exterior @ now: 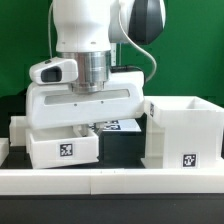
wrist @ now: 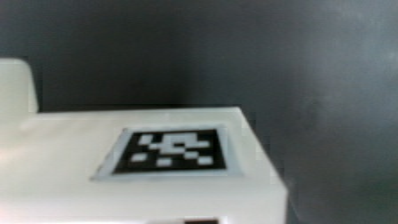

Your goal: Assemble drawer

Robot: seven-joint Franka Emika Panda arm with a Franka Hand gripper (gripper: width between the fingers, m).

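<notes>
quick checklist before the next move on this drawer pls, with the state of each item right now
1. Claw open or shut: almost shut.
2. Claw lined up over the small tray: ok, its fingers are down at the tray's right wall in the exterior view.
3. Tray gripped: ok.
4. Tag in the wrist view: ok, whole in the picture, though blurred.
5. Housing out of the claw's way: ok, it stands apart at the exterior view's right.
6. Border rail clear of the tray: ok, it lies in front of it.
</notes>
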